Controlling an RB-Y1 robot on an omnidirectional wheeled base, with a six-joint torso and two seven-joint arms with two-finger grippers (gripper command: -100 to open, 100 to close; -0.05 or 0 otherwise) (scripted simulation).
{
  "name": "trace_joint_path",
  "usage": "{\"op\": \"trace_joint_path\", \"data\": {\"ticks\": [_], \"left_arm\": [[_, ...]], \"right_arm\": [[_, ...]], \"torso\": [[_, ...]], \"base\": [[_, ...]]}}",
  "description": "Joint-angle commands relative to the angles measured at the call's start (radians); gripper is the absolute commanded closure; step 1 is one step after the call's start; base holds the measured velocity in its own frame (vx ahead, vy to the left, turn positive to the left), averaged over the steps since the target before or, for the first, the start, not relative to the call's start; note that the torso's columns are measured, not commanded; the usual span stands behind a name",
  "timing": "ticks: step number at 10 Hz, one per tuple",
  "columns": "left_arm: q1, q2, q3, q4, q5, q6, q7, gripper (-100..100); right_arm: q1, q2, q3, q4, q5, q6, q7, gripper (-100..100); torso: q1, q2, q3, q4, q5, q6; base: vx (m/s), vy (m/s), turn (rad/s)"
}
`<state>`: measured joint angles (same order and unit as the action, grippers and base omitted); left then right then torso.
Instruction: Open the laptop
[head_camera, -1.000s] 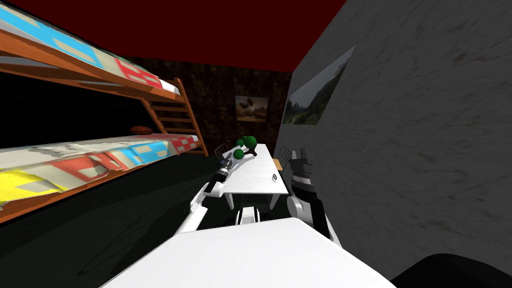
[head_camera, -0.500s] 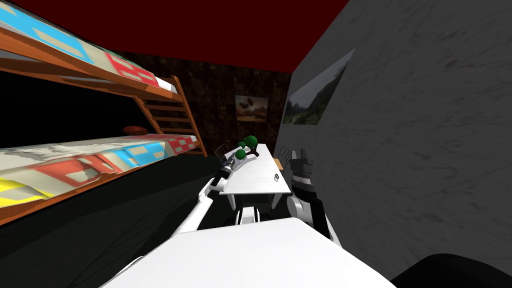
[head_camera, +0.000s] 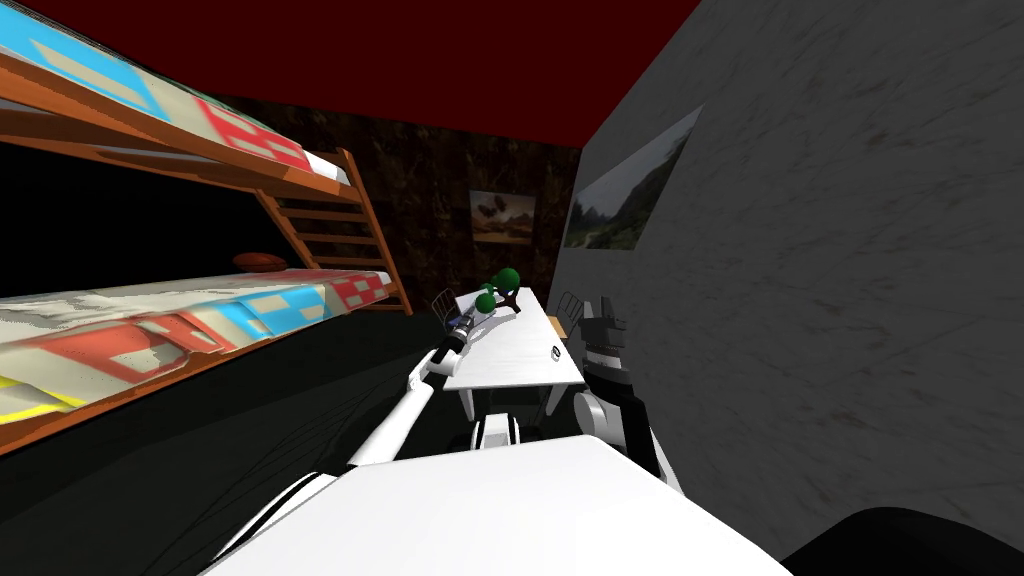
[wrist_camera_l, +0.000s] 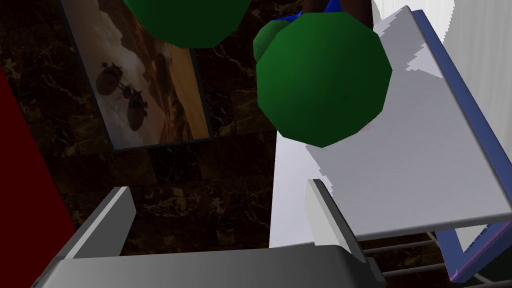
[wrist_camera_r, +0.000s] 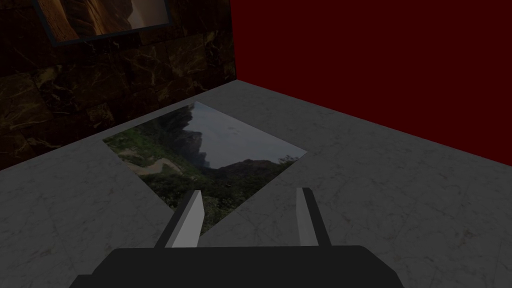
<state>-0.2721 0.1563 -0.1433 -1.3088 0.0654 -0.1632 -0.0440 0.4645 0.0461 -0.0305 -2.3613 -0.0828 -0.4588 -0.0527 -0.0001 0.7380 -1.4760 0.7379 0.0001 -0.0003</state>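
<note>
Over the last second my left arm had reached farther along the table (head_camera: 520, 350) toward the plant (wrist_camera_l: 322, 80). The left gripper (wrist_camera_l: 222, 220), fingers apart and empty, arrived just short of the plant. The laptop (wrist_camera_l: 415, 165), grey with a blue edge, lay beside the plant, not yet gripped. The right gripper (wrist_camera_r: 247, 215) hung spread, well back from the plant.

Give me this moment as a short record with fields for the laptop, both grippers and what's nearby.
target: flat light grey laptop with blue edge, at white table edge
left gripper: open, one finger beside laptop's near edge, nothing held
right gripper: open, empty, raised beside the table
nearby: dark green ball-shaped plant near laptop
</note>
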Motion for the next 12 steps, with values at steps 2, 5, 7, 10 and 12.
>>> {"op": "trace_joint_path", "data": {"ticks": [2, 5, 7, 10, 12], "left_arm": [[-0.088, 0.003, -0.012, 0.100, -0.005, 0.028, 0.011, -100], [-0.128, 0.003, -0.017, 0.178, -0.008, 0.040, 0.016, -100], [-0.168, 0.004, -0.022, 0.232, -0.011, 0.051, 0.020, -100], [-0.243, 0.009, -0.031, 0.326, -0.015, 0.072, 0.029, -100], [-0.278, 0.012, -0.035, 0.377, -0.018, 0.081, 0.033, -100]], "right_arm": [[0.000, 0.000, 0.000, 0.000, 0.000, 0.000, 0.000, 0], [0.000, 0.000, 0.000, 0.000, 0.000, 0.000, 0.000, 0], [0.000, 0.000, 0.000, 0.000, 0.000, 0.000, 0.000, 0], [0.000, 0.000, 0.000, 0.000, 0.000, 0.000, 0.000, 0], [0.000, 0.000, 0.000, 0.000, 0.000, 0.000, 0.000, 0]], "torso": [[0.000, 0.000, 0.000, 0.000, 0.000, 0.000], [0.001, 0.000, 0.000, 0.000, 0.000, 0.000], [0.000, 0.001, 0.000, 0.000, 0.000, 0.000], [0.000, 0.000, 0.000, 0.000, 0.000, 0.000], [0.000, 0.000, 0.000, 0.000, 0.000, 0.000]], "base": [[0.006, 0.072, -0.043], [0.006, 0.077, -0.038], [-0.004, 0.064, -0.037], [0.001, 0.069, -0.042], [0.001, 0.065, -0.030]]}}
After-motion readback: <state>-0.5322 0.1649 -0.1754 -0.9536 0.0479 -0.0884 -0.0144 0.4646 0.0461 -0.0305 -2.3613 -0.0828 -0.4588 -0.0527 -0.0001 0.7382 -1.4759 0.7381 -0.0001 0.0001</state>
